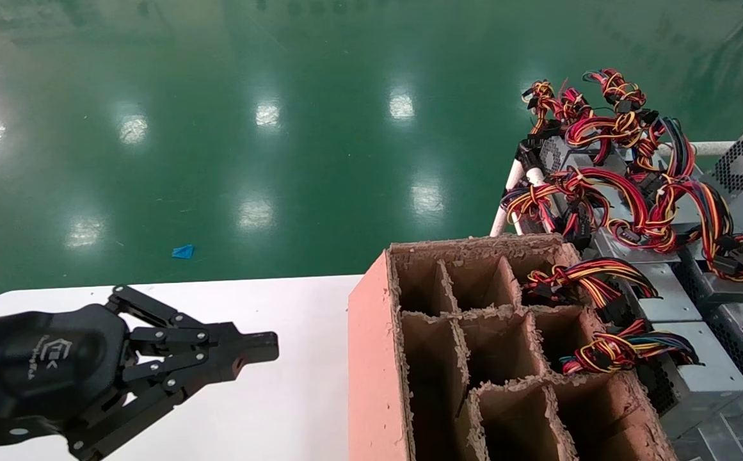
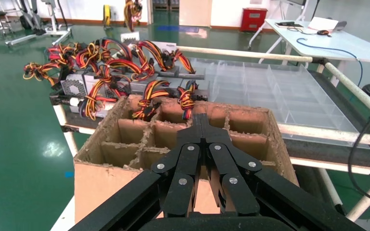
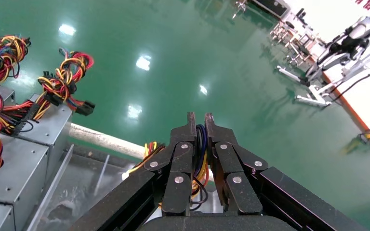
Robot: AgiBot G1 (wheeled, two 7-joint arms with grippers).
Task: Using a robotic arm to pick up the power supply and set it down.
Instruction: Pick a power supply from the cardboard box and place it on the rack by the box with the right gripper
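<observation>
In the right wrist view my right gripper [image 3: 197,118] is shut on a bundle of blue, yellow, red and black wires [image 3: 200,144] of a power supply, whose metal body is mostly hidden beneath the fingers. It hangs over the white rail [image 3: 103,139] at the rack's edge, with green floor beyond. The head view does not show this gripper. My left gripper [image 1: 269,346] is shut with nothing in it and hovers over the white table [image 1: 294,397], left of the cardboard box [image 1: 371,358]. Its fingers [image 2: 201,118] point at the box.
The brown box has cardboard dividers; two wire bundles [image 1: 589,278] hang over its right edge. Several more silver power supplies [image 1: 685,301] with tangled wires [image 1: 627,186] lie on the rack to the right. A blue scrap [image 1: 183,251] lies on the green floor.
</observation>
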